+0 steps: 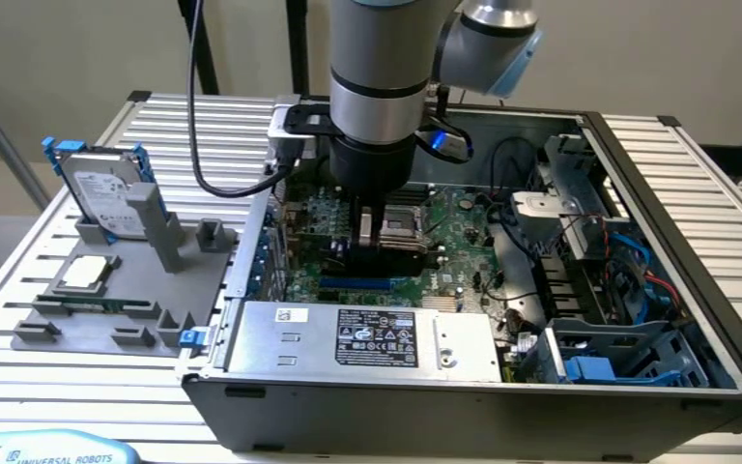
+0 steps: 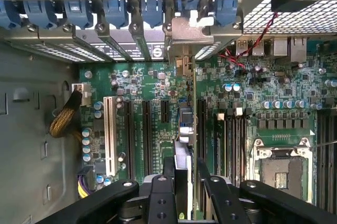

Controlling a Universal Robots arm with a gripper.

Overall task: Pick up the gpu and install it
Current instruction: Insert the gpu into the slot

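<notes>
The gpu [image 2: 184, 124] shows edge-on in the wrist view, a thin card standing upright over a long black slot of the green motherboard [image 2: 152, 79]. Its silver end bracket [image 2: 192, 30] sits against the row of rear slot openings. My gripper [image 2: 182, 182] is shut on the card, with one black finger on each side of it. In the exterior view the gripper [image 1: 379, 253] reaches down into the open computer case [image 1: 661, 179], low over the motherboard [image 1: 455, 217]; the arm hides the card there.
A grey fixture [image 1: 127, 324] at the exterior view's left carries a silver hard drive with blue rails [image 1: 98, 188] and a small square processor chip [image 1: 88, 274]. The power supply [image 1: 358, 338], blue drive cage [image 1: 603, 362] and loose cables [image 1: 564, 242] crowd the case. An open processor socket [image 2: 281, 171] lies near the card.
</notes>
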